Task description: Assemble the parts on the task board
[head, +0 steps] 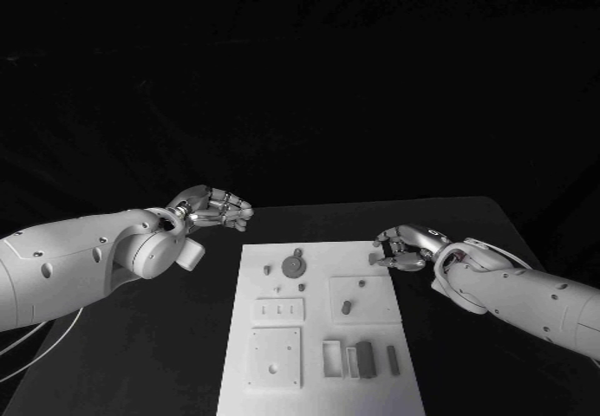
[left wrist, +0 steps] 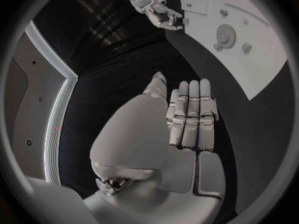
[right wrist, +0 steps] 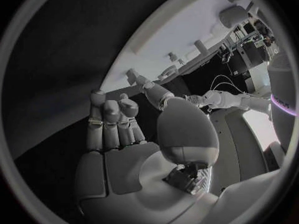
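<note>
1. Near edge of task board (head: 251, 390): dark slim parts (head: 367, 357) lying in a row just beside a pale frame; square plates to their left; none in a hand.
2. Mid board: short dark peg (head: 345, 306) upright on a square plate; round part (head: 294, 264) further back.
3. Right hand (head: 402, 249) at board's far right edge, fingers curled in; looks empty, tho a small dark bit (head: 375, 258) sits just by fingertips; touching or not, can't tell.
4. Left hand (head: 215, 208) off board's far left corner, fingers together & bent, holding nothing.
5. Judged: early, pre-grasp; next calls for reaching to a loose part & pinching it.
</note>
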`<move>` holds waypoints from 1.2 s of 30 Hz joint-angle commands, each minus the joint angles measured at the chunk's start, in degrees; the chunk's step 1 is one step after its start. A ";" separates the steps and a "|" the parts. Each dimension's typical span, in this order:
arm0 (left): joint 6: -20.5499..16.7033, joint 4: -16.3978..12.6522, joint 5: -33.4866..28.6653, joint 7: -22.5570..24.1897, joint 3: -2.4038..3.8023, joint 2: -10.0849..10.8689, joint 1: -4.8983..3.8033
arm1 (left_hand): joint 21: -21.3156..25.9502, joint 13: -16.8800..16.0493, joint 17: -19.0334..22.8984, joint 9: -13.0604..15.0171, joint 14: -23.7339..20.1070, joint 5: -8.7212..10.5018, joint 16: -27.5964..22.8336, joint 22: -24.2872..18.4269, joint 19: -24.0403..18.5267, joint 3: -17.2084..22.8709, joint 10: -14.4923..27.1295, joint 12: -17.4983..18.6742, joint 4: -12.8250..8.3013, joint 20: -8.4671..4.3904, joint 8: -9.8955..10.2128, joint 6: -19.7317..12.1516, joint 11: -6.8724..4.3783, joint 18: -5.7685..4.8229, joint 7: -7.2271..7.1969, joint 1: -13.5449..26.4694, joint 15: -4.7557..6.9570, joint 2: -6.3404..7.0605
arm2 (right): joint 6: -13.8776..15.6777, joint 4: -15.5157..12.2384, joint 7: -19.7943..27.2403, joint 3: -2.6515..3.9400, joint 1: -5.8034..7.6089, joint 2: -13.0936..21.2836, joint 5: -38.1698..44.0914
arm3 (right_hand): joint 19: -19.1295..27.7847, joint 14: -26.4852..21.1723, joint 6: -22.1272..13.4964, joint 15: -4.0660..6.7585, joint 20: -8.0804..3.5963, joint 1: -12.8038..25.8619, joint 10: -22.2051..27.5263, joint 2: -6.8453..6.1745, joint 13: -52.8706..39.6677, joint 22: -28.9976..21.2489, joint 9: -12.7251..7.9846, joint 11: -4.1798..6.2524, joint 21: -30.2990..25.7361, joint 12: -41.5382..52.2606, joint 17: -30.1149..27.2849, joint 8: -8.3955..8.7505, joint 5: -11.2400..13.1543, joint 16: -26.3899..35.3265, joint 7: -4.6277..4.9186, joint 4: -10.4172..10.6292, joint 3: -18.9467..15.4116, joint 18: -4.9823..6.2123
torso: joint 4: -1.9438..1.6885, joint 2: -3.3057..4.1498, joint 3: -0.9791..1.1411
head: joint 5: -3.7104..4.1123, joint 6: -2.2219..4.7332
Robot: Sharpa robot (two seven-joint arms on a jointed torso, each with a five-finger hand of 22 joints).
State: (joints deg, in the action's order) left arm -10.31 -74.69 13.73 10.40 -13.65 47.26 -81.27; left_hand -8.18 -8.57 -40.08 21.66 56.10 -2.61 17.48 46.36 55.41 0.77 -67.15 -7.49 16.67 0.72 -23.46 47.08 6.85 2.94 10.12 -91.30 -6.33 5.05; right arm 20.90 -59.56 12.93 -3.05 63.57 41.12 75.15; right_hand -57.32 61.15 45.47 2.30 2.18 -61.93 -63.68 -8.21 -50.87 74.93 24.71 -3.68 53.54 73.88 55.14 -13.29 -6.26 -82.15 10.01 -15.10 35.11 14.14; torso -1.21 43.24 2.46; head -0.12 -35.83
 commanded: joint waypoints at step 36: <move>1.05 -0.44 0.68 0.26 0.04 0.04 -0.02 | 0.18 -0.02 -0.19 -0.11 0.25 -0.20 -0.35 0.10 0.29 -0.49 0.31 0.43 0.04 -0.03 0.26 -0.07 0.28 1.09 0.12 -0.48 -0.07 0.25 | -0.71 3.35 0.56 0.00 -1.38 -3.22 1.04 | 0.06 -0.26 1.47 -0.01 0.23 -0.29 0.39 1.47 -0.12 0.55 0.26 -0.03 -0.09 0.28 -0.08 -0.91 -0.70 -0.35 0.18 -0.04 -0.24 0.86 | 0.06 0.05 -0.01 | -0.65 -0.68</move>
State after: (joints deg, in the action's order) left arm -9.98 -74.95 14.18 10.35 -13.65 47.31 -81.25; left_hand -8.18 -8.56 -40.20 21.62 56.10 -2.61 17.48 46.39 55.40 0.61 -66.95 -7.26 16.82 0.72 -23.47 47.08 7.06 3.45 10.12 -91.30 -6.33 5.05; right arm 20.70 -56.30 13.33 -3.05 62.22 38.02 75.54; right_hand -57.31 60.97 46.34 2.09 2.20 -62.28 -63.49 -7.19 -50.93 74.92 24.94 -3.88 53.57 73.88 55.15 -13.93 -6.71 -82.16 9.87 -15.10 35.11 14.14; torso -1.17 43.35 2.44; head -0.73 -36.49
